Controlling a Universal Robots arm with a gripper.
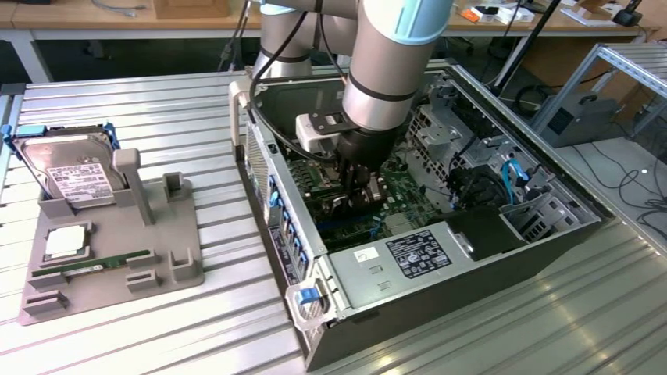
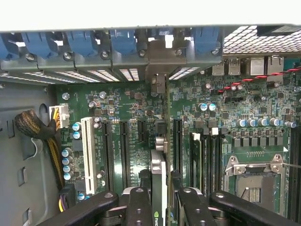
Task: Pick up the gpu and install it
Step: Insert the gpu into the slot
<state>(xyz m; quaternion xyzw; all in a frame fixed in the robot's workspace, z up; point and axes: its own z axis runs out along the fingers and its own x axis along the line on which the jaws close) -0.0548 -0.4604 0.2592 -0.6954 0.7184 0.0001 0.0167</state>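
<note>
- Our gripper (image 2: 160,200) was deep inside the open computer case (image 1: 542,234), with its two black fingers (image 2: 138,207) clamped on the gpu (image 2: 159,174).
- We saw the gpu from its thin edge in the wrist view. It stood upright between the fingers, right over the green motherboard (image 2: 221,103).
- We saw its metal end reaching to the back wall of the case, by the row of blue clips (image 2: 84,42).
- We saw long black slots (image 2: 124,150) on the board on both sides of the card, and a white slot (image 2: 87,155) a little farther off.
- We saw the shiny processor socket (image 2: 256,181) well apart from the card.
- In the exterior view, the arm (image 1: 391,62) came down into the case from above.
- On the exterior view's left, we saw a grey holder tray (image 1: 105,281) on the metal table (image 1: 521,328). It held a hard drive (image 1: 71,176) and a green memory stick (image 1: 89,268).
</note>
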